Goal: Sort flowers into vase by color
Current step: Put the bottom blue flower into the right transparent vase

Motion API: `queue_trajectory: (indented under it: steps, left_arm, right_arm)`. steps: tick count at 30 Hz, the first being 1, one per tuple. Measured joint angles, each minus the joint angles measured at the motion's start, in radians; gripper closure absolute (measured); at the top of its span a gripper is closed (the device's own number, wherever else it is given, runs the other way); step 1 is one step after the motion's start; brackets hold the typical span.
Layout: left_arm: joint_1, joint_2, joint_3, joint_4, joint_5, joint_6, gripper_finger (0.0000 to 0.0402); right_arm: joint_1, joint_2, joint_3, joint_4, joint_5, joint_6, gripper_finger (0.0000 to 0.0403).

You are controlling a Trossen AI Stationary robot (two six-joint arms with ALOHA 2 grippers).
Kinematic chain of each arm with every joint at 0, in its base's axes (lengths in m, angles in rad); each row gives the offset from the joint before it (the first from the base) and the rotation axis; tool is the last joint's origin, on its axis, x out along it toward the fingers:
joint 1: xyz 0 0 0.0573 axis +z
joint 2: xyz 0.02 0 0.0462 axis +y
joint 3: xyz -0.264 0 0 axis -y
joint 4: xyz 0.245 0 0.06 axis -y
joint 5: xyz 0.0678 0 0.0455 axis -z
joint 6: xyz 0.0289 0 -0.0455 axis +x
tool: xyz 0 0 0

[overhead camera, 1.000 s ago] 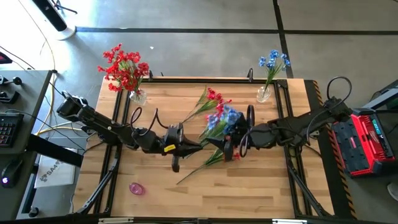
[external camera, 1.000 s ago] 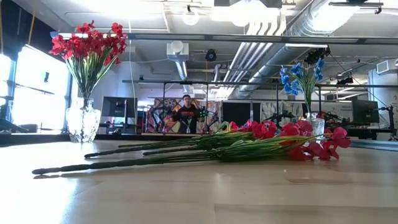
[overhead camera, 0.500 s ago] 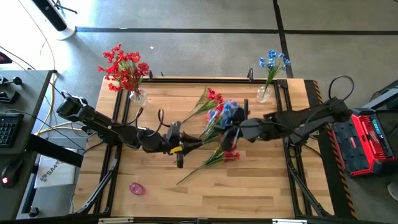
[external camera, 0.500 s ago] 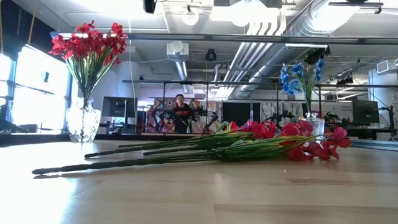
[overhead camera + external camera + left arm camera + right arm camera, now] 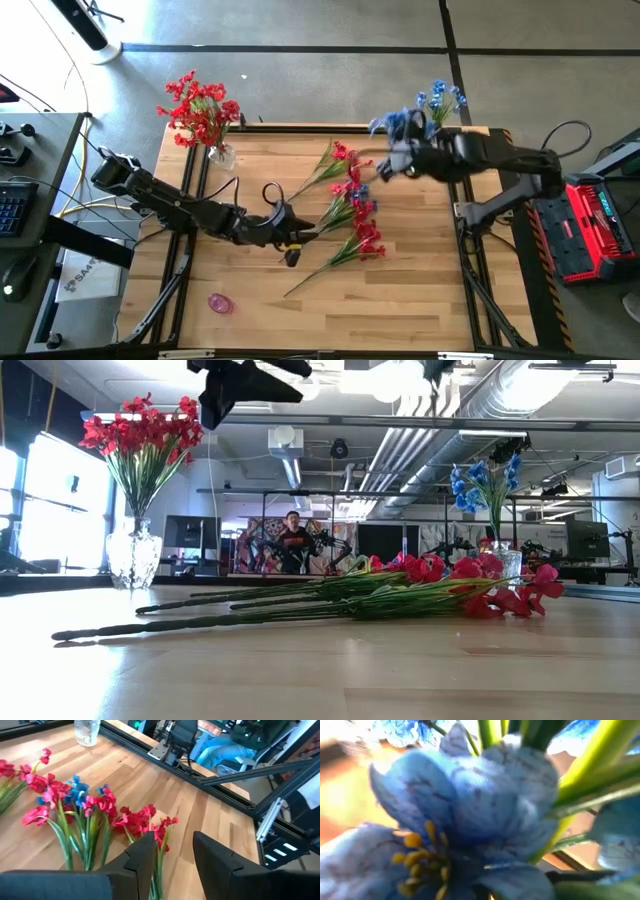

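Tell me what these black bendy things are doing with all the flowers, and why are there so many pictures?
Those are two robot arms working at a wooden table, each ending in a two-finger pincer. One camera looks straight down, one sits low at table height, and one rides on each wrist. The right gripper is shut on a blue flower, carrying it near the vase with blue flowers. That is why its wrist picture is filled with blue petals. The left gripper is well above the loose flowers lying on the table; its fingers hold nothing. A vase with red flowers stands at the other far corner.
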Motion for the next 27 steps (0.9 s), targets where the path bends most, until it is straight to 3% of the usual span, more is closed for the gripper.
queue_trajectory:
  steps: [6, 14, 18, 27]
  left_arm:
    - [0.022, 0.000, 0.000, -0.032, -0.013, -0.003, 0.0282]
    - [0.075, 0.000, 0.000, -0.042, -0.010, -0.002, 0.0282]
    - [0.107, 0.000, 0.000, -0.041, 0.004, -0.001, 0.0282]
    - [0.161, 0.000, 0.000, -0.041, 0.045, -0.001, 0.0282]
  right_arm:
    - [-0.189, -0.019, -0.077, -0.061, -0.039, -0.022, 0.0402]
    - [-0.486, -0.186, -0.371, 0.254, -0.159, -0.183, 0.0402]
    - [-0.620, -0.245, -0.452, 0.332, -0.212, -0.260, 0.0402]
    - [-0.750, -0.265, -0.479, 0.356, -0.275, -0.338, 0.0403]
